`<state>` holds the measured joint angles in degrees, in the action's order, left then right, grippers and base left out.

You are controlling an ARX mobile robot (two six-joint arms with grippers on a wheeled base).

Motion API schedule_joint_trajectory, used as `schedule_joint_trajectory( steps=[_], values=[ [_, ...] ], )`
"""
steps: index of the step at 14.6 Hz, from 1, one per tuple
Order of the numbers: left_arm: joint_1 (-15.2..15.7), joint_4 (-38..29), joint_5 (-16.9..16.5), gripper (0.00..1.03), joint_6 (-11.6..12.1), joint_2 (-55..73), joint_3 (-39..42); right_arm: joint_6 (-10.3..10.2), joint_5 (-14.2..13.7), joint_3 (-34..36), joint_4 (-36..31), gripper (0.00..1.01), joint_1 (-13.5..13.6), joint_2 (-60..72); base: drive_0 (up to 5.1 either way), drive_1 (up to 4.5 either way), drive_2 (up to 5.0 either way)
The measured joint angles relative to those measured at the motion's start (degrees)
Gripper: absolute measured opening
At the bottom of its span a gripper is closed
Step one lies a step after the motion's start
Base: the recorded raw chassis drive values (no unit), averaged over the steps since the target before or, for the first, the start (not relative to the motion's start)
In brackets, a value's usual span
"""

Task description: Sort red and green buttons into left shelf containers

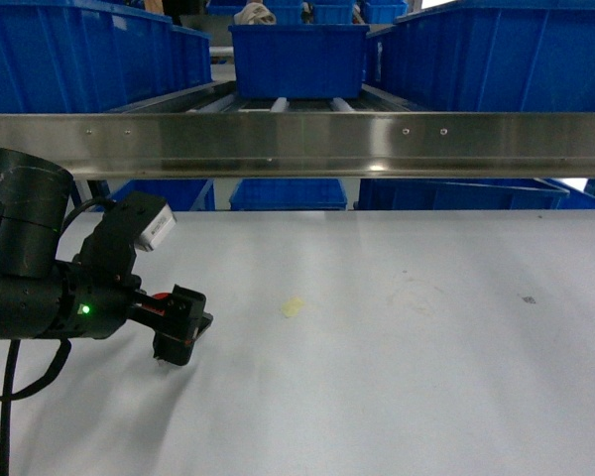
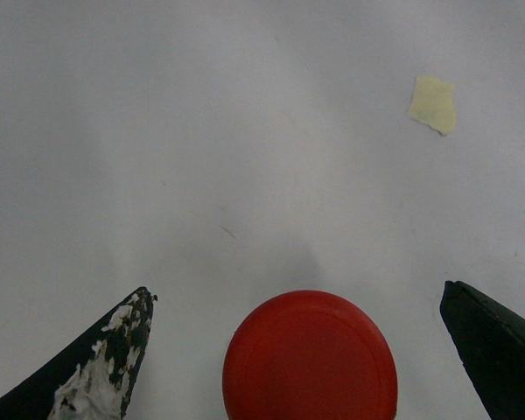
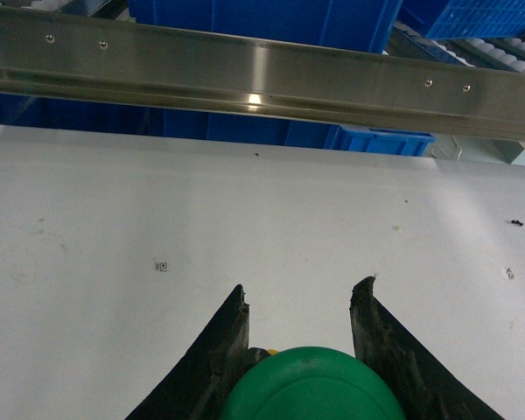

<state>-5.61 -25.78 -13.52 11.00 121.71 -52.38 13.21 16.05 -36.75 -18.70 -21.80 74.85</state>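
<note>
The red button [image 2: 310,359] stands on the white table, its round cap facing the left wrist camera. My left gripper [image 2: 296,290] is open around it, with a clear gap on each side between cap and fingers. In the head view this gripper [image 1: 183,337] is low at the left, and a bit of the red button [image 1: 162,297] peeks out behind it. My right gripper [image 3: 301,286] is shut on the green button [image 3: 313,389], held above the table; it is outside the head view. The left shelf containers [image 1: 79,55] are big blue bins at the upper left.
A steel shelf rail [image 1: 297,144] runs across the back of the table at bin height. More blue bins sit at the centre [image 1: 297,59] and right [image 1: 506,55]. A small yellow scrap [image 1: 293,307] lies on the table right of the left gripper.
</note>
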Motion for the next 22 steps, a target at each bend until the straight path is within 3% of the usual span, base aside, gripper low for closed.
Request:
schedule_joint_trajectory(
  steps=[4, 6, 12, 15, 18, 22],
  values=[
    [1.7, -0.9, 0.5, 0.98, 0.0, 2.1, -1.0, 0.0, 0.0, 0.0, 0.0, 0.31, 0.0, 0.0, 0.0, 0.0, 0.0],
    [1.7, -0.9, 0.5, 0.78, 0.0, 2.1, -1.0, 0.0, 0.0, 0.0, 0.0, 0.31, 0.0, 0.0, 0.0, 0.0, 0.0],
    [1.7, -0.9, 0.4, 0.55, 0.0, 2.1, -1.0, 0.0, 0.0, 0.0, 0.0, 0.31, 0.0, 0.0, 0.0, 0.0, 0.0],
    [1.7, -0.9, 0.5, 0.34, 0.0, 2.1, -1.0, 0.0, 0.0, 0.0, 0.0, 0.31, 0.0, 0.0, 0.0, 0.0, 0.0],
    [1.7, -1.0, 0.5, 0.32, 0.0, 2.1, -1.0, 0.0, 0.0, 0.0, 0.0, 0.31, 0.0, 0.0, 0.0, 0.0, 0.0],
    [3.1, -14.8, 3.1, 0.32, 0.4, -8.6, 11.7, 0.0, 0.0, 0.0, 0.0, 0.31, 0.0, 0.0, 0.0, 0.0, 0.0]
  ],
)
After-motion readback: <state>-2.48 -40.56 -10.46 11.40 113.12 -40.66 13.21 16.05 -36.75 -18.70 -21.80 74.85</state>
